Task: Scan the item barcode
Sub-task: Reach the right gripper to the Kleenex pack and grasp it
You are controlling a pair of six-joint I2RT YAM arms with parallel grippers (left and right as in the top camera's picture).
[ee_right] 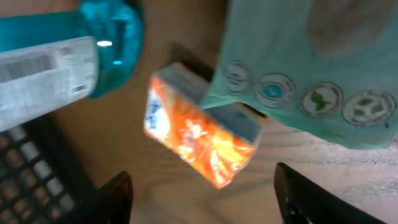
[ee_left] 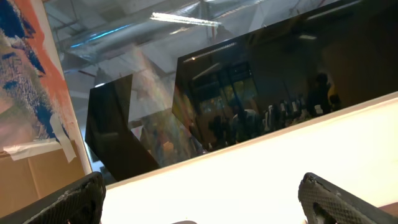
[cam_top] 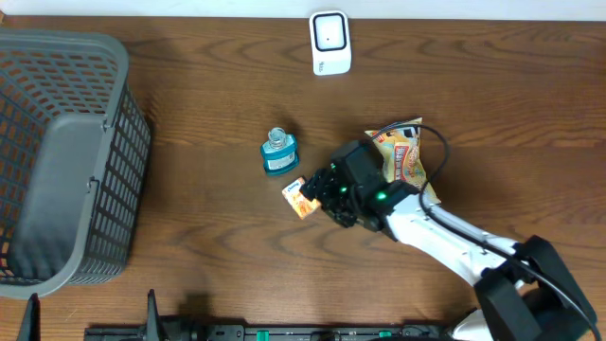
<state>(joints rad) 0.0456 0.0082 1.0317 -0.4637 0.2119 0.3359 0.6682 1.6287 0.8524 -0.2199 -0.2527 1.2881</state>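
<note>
A small orange box (cam_top: 299,197) lies on the wooden table, and my right gripper (cam_top: 319,188) hovers right over it. In the right wrist view the orange box (ee_right: 202,130) lies just ahead of the right gripper (ee_right: 202,175). The jaws stand apart on either side of the box's near corner and touch nothing. A teal bottle (cam_top: 278,153) stands beside it, its white barcode label (ee_right: 37,68) facing sideways. The white scanner (cam_top: 330,43) stands at the far edge. My left gripper (ee_left: 202,186) is open, empty and pointed up at the room.
A grey mesh basket (cam_top: 66,156) fills the left side of the table. A yellow snack bag (cam_top: 407,156) lies right of the right gripper, under its cable. A pale green packet (ee_right: 298,62) with round icons overlaps the box's far edge.
</note>
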